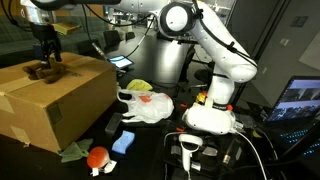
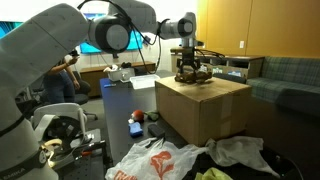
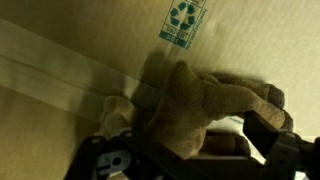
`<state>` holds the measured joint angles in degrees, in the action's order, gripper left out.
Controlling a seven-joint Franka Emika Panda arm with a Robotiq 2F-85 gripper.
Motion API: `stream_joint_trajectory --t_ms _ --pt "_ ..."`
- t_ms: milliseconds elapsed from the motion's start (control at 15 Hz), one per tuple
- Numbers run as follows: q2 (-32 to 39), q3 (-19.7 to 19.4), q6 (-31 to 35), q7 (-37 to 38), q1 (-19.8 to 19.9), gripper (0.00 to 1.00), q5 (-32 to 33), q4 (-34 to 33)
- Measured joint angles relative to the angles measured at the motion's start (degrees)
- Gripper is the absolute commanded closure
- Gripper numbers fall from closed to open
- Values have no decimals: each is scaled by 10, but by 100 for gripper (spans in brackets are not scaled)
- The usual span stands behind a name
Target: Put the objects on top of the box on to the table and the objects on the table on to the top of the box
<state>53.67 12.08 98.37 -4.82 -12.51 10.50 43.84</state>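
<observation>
Pincer (image 2: 188, 63) spread open over brown plush toy (image 3: 195, 110), large plain taped cardboard box (image 2: 200, 115)

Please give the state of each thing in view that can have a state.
gripper: open, jaws either side of the plush toy
plush toy: lying on the box, not gripped
box: taped shut
plastic bag: crumpled, on the table
</observation>
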Motion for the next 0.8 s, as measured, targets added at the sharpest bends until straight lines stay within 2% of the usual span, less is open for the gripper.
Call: stream_joint_trajectory --t_ms 200,267,333,400,800 --pt "10 -1 12 30 1 0 0 -2" --pt "13 -2 18 41 2 25 0 -2" --pt "16 -2 23 52 3 27 0 -3" --pt "18 -2 27 60 5 34 0 -4" --pt "26 -5 47 92 14 80 0 -4"
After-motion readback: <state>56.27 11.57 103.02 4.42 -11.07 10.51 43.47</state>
